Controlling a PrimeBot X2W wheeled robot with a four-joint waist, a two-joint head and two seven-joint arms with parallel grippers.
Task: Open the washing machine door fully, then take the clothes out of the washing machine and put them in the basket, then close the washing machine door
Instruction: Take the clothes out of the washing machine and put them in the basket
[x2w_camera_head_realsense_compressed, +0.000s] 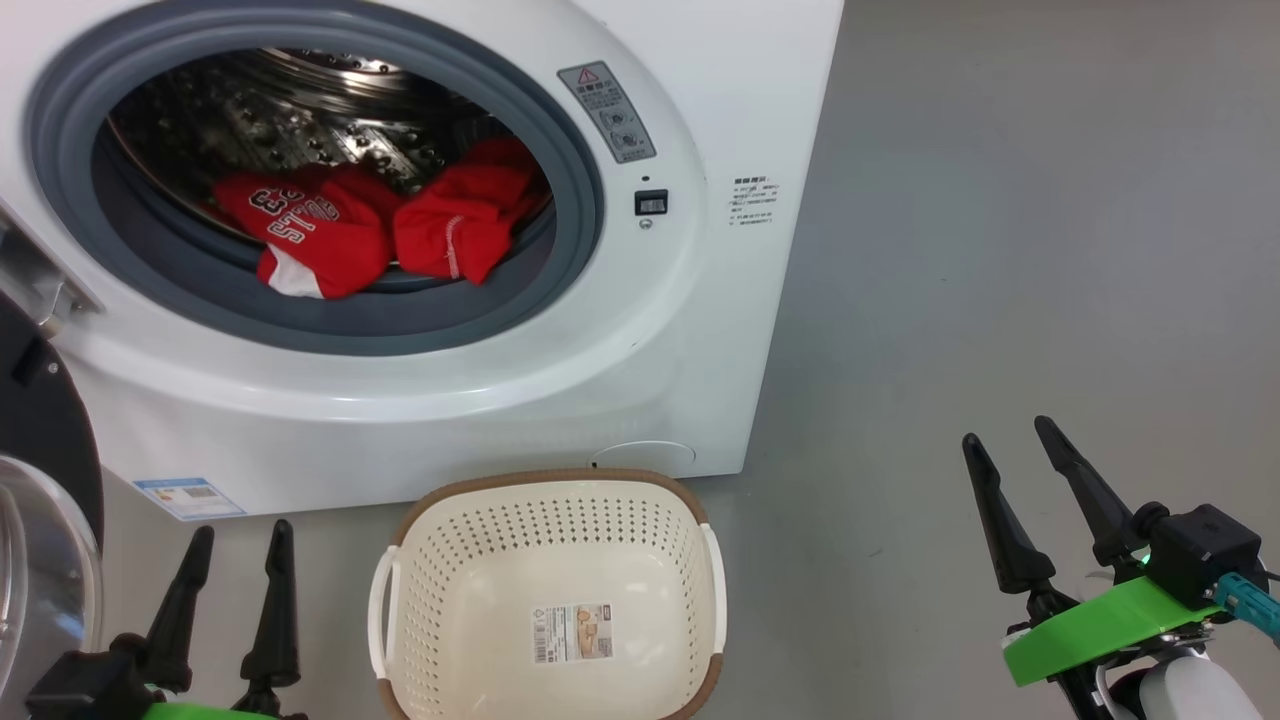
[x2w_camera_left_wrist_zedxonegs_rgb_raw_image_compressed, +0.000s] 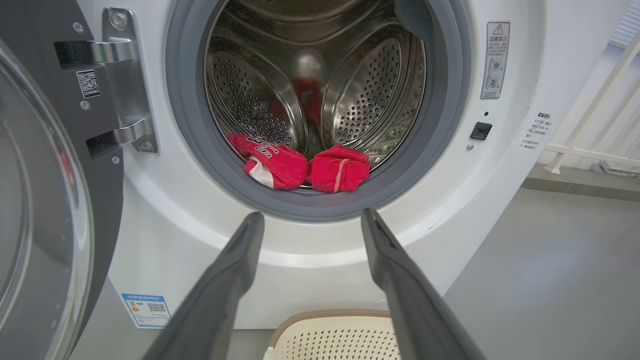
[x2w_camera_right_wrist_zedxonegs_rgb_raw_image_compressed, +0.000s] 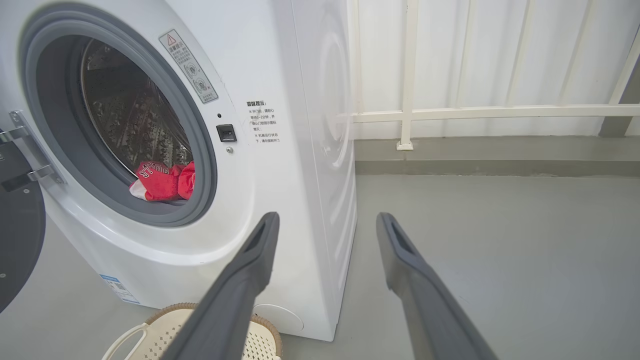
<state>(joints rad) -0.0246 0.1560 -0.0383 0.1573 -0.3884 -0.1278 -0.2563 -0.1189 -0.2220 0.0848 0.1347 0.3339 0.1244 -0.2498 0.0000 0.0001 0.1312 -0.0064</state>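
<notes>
While left gripper (x2w_camera_head_realsense_compressed: 243, 528), right gripper (x2w_camera_head_realsense_compressed: 1005, 430) gape empty, left wrist view shows hinge (x2w_camera_left_wrist_zedxonegs_rgb_raw_image_compressed: 125, 80), right's perhaps railing (x2w_camera_right_wrist_zedxonegs_rgb_raw_image_compressed: 490, 112).

The washing machine door (x2w_camera_head_realsense_compressed: 50, 430) runs off the head view's left edge, so only part of its black rim and glass shows. The bottom edge cuts off the near rim of the basket (x2w_camera_head_realsense_compressed: 545, 480). The printed label (x2w_camera_head_realsense_compressed: 752, 203) on the washing machine (x2w_camera_head_realsense_compressed: 700, 330) is too small to read. Folds in the clothes (x2w_camera_head_realsense_compressed: 380, 235) partly hide the lettering.

floor (x2w_camera_head_realsense_compressed: 1000, 200): grey, smooth | railing (x2w_camera_right_wrist_zedxonegs_rgb_raw_image_compressed: 480, 112): white, foot on grey kerb (x2w_camera_right_wrist_zedxonegs_rgb_raw_image_compressed: 500, 156) | wall (x2w_camera_right_wrist_zedxonegs_rgb_raw_image_compressed: 475, 50): white, behind railing
</notes>
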